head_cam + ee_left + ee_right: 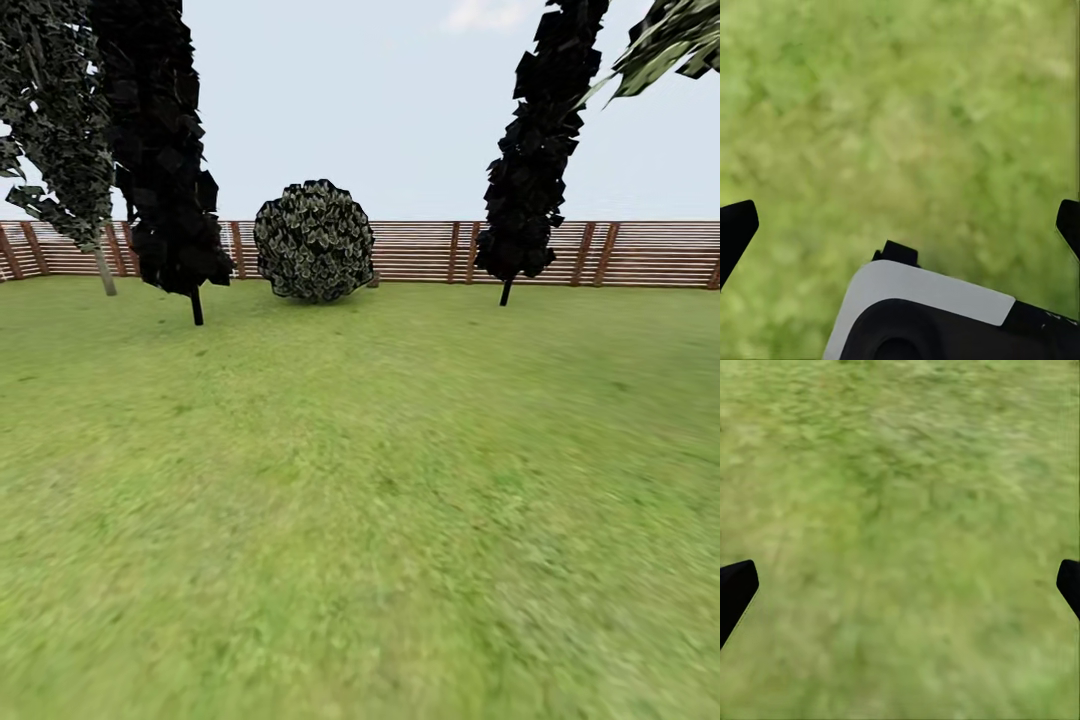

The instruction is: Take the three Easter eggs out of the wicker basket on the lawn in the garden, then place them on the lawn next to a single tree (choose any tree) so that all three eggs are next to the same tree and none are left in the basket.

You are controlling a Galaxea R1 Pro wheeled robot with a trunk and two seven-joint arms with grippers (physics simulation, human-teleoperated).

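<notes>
While both grippers (900, 225) (900, 585) hang with jaws spread over patchy lawn (380, 500), a round leafy bush (314, 240) fronts the slatted fence (420, 250)

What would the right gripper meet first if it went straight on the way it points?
Probably the lawn: bare grass lies beyond the right gripper, whose fingertips are spread wide with nothing between them. How far off is unclear.

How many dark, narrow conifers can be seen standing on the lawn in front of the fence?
2. One dark conifer stands at the left, beside a paler leafy tree; the other dark conifer stands at the right. A round bush sits between them by the wooden fence.
</notes>
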